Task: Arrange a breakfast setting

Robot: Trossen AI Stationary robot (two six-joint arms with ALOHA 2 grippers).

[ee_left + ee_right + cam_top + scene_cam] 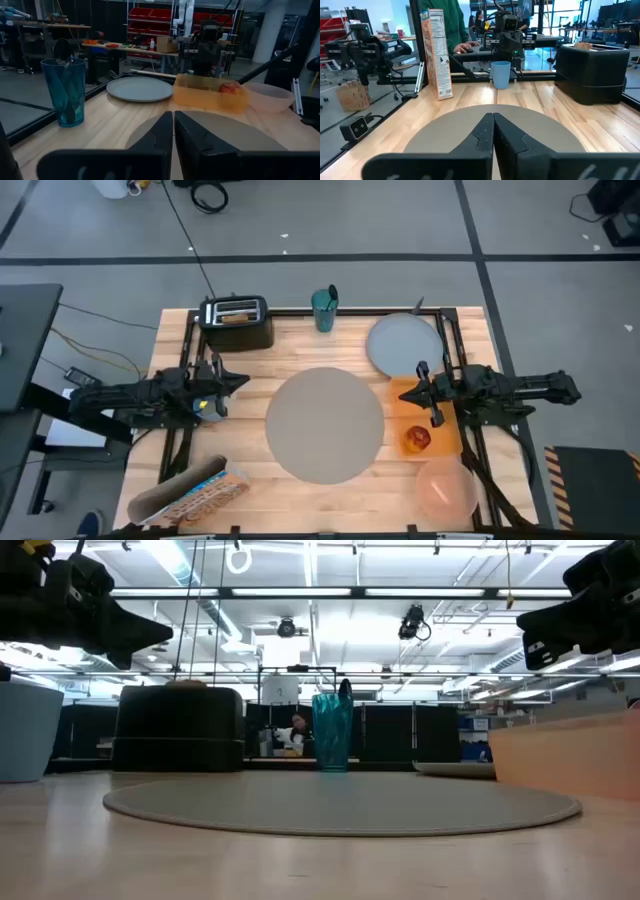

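Note:
The round grey-beige placemat [323, 424] lies at the table's middle. The grey plate [403, 344] lies at the far right. The red apple [417, 438] sits in an orange tray [440, 430], with the pink bowl [445, 488] near it. The light-blue cup [500, 74] stands under my left arm. A spoon [62, 50] stands in a teal tumbler [324, 310]. Toast [583, 46] sticks up from the black toaster [236, 322]. My left gripper [245, 383] hovers shut left of the placemat. My right gripper [405, 393] hovers shut over the tray's far end. Both are empty.
A cereal box [190, 492] stands at the near left corner. A black frame rail [300, 311] runs along the table's far edge and down both sides. People sit at desks beyond the table in the right wrist view.

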